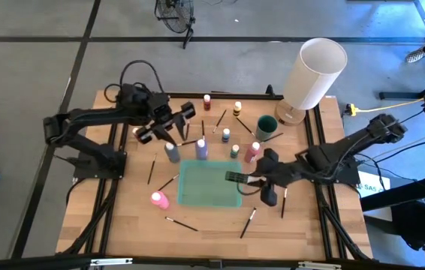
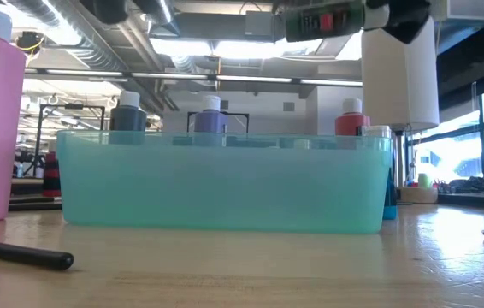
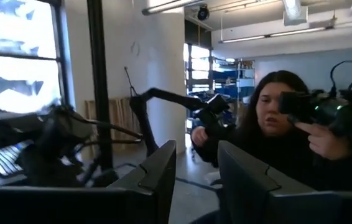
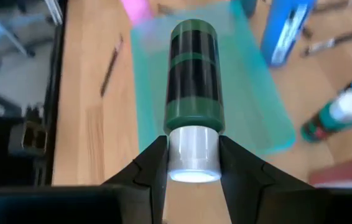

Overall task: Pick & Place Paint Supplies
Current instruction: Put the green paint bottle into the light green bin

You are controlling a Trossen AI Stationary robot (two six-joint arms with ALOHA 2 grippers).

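A dark green paint bottle point(image 4: 192, 71) with a white cap hangs over the right part of the teal tray point(image 1: 197, 187), with my right gripper point(image 1: 252, 180) shut on it; the low view shows the bottle point(image 2: 321, 19) lying level, high above the tray point(image 2: 225, 184). Raised over the table's left half, my left gripper point(image 1: 175, 126) is open with nothing between its fingers point(image 3: 157, 171). Grey point(image 1: 172, 152), purple point(image 1: 201, 148), blue point(image 1: 226, 136), green point(image 1: 234, 151) and pink point(image 1: 159, 199) bottles stand on the table around the tray. Thin brushes point(image 1: 181, 223) lie scattered. My right gripper pinches the bottle's white cap point(image 4: 193, 149) between its two fingers point(image 4: 153, 167). It comes from the table's right side, slanting down. The bottle sticks out beyond the fingertips, in line with the fingers, its bottom toward the table's left. It is lifted clear above the tray.
A large white cylinder point(image 1: 314, 73) stands at the far right corner, with a green cup point(image 1: 266, 127) near it. Red point(image 1: 207, 101) and yellow point(image 1: 237, 109) bottles stand at the far edge. A person shows beyond the table in the left wrist view point(image 3: 275, 124).
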